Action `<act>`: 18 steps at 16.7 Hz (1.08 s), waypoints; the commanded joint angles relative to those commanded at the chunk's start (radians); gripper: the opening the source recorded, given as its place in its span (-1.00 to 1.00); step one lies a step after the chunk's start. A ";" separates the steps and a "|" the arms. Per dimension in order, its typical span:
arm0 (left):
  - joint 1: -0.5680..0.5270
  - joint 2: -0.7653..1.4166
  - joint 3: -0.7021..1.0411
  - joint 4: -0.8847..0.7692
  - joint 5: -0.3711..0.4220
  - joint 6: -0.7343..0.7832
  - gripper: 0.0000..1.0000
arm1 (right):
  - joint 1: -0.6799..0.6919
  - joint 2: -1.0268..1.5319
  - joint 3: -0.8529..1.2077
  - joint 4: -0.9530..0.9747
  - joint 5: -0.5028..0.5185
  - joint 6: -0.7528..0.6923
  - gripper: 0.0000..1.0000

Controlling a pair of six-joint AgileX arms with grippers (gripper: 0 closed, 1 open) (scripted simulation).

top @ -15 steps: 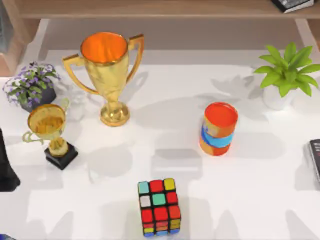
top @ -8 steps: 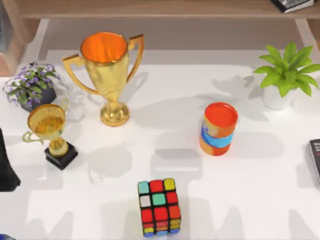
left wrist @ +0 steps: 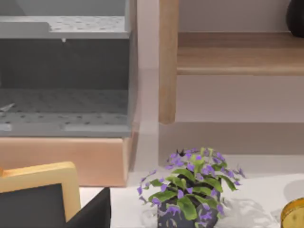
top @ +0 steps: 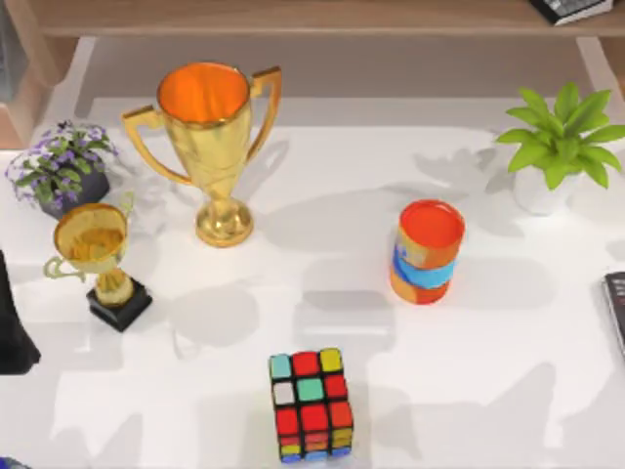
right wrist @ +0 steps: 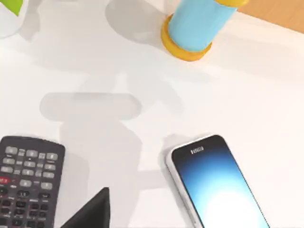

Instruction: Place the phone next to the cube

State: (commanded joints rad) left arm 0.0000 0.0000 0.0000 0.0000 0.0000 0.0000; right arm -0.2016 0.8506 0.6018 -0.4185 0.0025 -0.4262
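The cube [top: 311, 404] stands near the table's front edge, a little left of the middle, its top showing red, green, yellow, cyan and white tiles. The phone [right wrist: 221, 186] lies flat on the white table in the right wrist view, its screen shading from blue to pale white, with tiny text at its far end. A dark part of my right gripper [right wrist: 90, 213] juts in at that view's edge, between the phone and a dark keypad device [right wrist: 26, 175], touching neither. My left arm [top: 10, 327] is parked at the table's left edge.
A large gold trophy [top: 210, 147], a small trophy [top: 98, 259] and a purple plant [top: 61, 166] stand at the left. The orange-and-blue cylinder [top: 427, 252] is right of centre, a green plant [top: 562, 147] at the back right, and a dark device [top: 615, 308] at the right edge.
Only the shadows on the table's front right have shifted. The cube and the other things on the table have not moved.
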 joint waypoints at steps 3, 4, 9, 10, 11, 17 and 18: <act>0.000 0.000 0.000 0.000 0.000 0.000 1.00 | -0.069 0.313 0.209 -0.140 0.002 -0.147 1.00; 0.000 0.000 0.000 0.000 0.000 0.000 1.00 | -0.091 0.415 0.276 -0.186 0.002 -0.194 1.00; 0.000 0.000 0.000 0.000 0.000 0.000 1.00 | -0.185 0.862 0.566 -0.383 0.002 -0.398 1.00; 0.000 0.000 0.000 0.000 0.000 0.000 1.00 | -0.199 0.932 0.610 -0.414 0.002 -0.430 1.00; 0.000 0.000 0.000 0.000 0.000 0.000 1.00 | -0.211 0.992 0.649 -0.442 0.001 -0.458 1.00; 0.000 0.000 0.000 0.000 0.000 0.000 1.00 | -0.241 1.137 0.743 -0.510 -0.001 -0.526 1.00; 0.000 0.000 0.000 0.000 0.000 0.000 1.00 | -0.241 1.137 0.743 -0.510 -0.001 -0.526 1.00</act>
State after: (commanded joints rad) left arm 0.0000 0.0000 0.0000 0.0000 0.0000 0.0000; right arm -0.4430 1.9875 1.3450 -0.9287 0.0011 -0.9522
